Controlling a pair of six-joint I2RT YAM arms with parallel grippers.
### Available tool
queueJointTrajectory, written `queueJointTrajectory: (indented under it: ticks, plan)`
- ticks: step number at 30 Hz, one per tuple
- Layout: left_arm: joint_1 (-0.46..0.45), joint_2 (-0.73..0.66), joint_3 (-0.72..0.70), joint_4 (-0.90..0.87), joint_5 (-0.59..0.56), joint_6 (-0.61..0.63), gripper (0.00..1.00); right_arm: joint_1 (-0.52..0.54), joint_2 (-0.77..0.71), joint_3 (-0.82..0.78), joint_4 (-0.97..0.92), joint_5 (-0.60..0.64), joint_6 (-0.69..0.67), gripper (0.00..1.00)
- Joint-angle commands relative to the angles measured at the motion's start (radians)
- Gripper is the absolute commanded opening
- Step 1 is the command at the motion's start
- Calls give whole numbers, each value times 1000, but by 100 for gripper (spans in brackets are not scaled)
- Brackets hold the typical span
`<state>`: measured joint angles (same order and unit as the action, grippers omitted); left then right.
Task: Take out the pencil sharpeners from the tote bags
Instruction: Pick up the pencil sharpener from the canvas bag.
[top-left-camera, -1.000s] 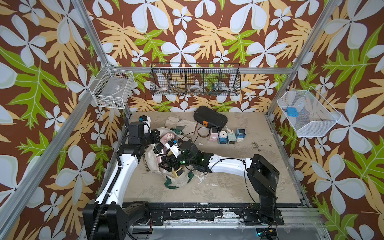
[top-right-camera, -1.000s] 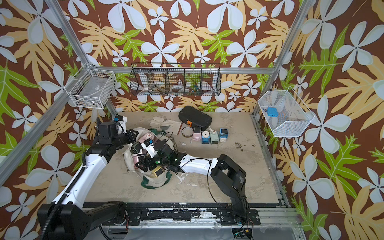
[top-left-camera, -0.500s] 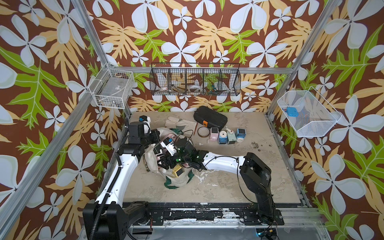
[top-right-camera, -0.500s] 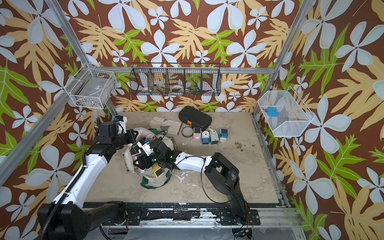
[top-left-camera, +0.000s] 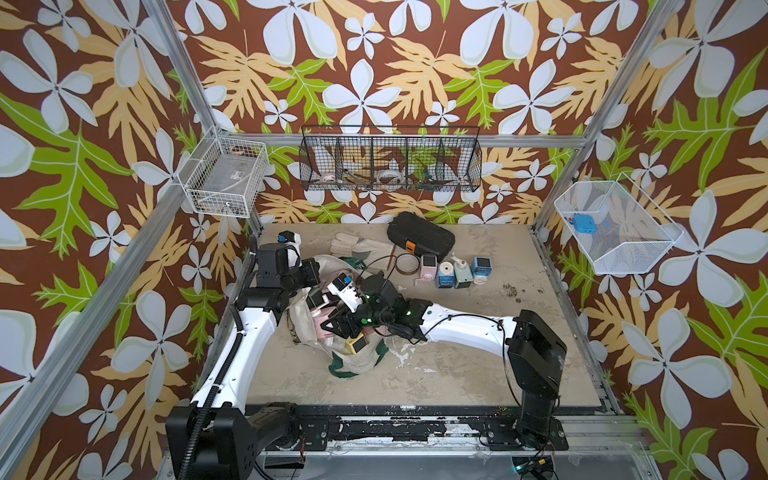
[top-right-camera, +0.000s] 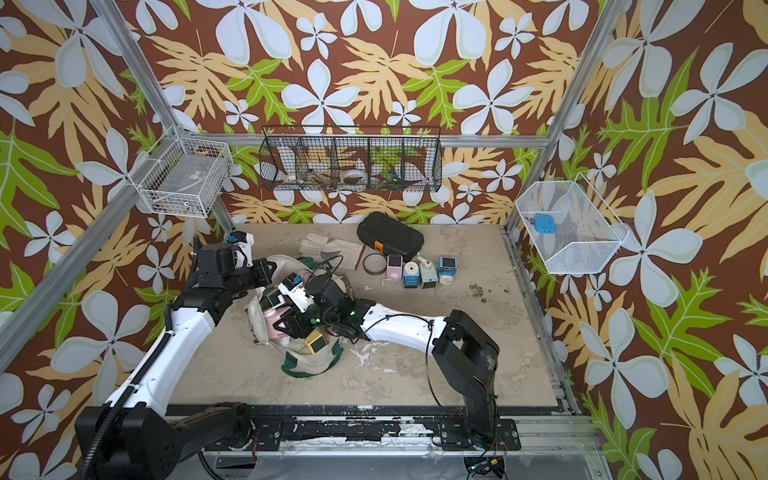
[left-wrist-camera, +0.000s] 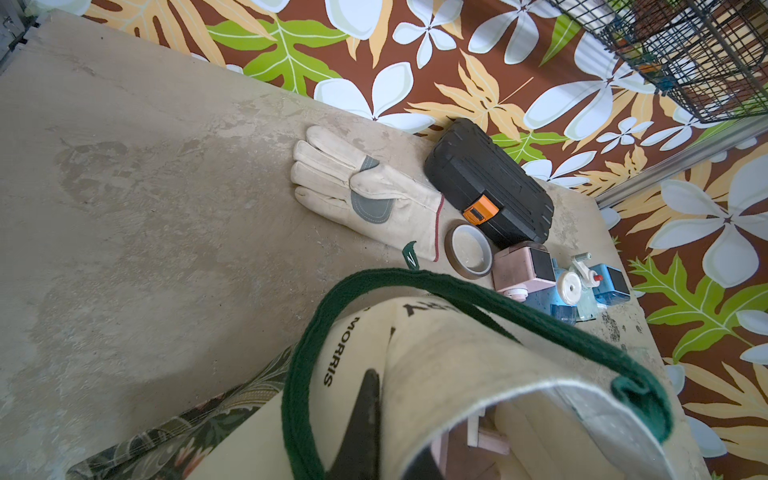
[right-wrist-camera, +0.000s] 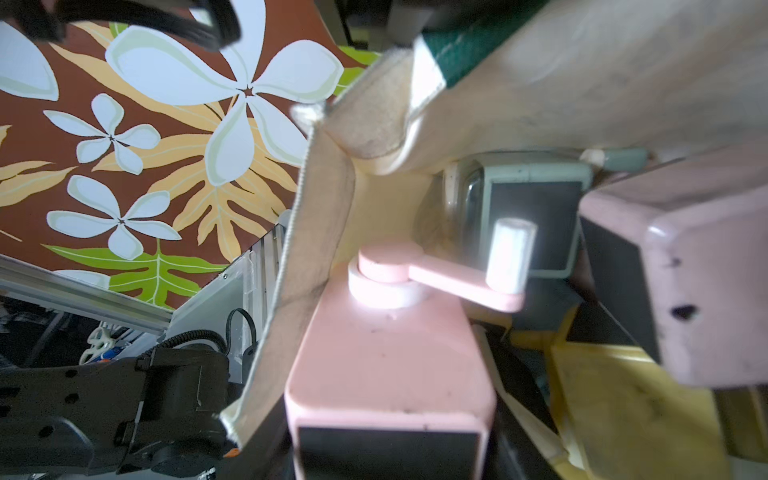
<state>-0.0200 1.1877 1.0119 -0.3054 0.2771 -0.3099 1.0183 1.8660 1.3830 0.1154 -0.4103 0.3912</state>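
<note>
The left gripper (top-left-camera: 311, 273) was clamped on the rim of the tote bag (left-wrist-camera: 436, 365), apparently to hold its mouth open at 9 o'clock on the table (top-left-camera: 478, 374). The right gripper (top-left-camera: 337, 326) reached inside toward a pink sharpener (right-wrist-camera: 386, 361) (whether it grasped anything could not be told). 4 sharpeners (top-left-camera: 457, 272) stood outside at 1 o'clock. The bag's lettering (left-wrist-camera: 328, 351) read "MORRIS".

Cream tote (top-left-camera: 302, 323) slumped open w/ pastel sharpeners (top-left-camera: 356, 344) inside, 4 sharpeners (top-left-camera: 461, 273) outside
</note>
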Motion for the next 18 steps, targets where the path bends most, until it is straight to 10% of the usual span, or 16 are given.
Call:
queueJointTrajectory:
  ticks: [1,18]
  plan:
    - [2,-2,8,28,5,-14,0,2,-46,-18,-2,41,-62,40]
    - [10,17,10,25,4,-15,0,2,-434,-94,-296,467,-253,39]
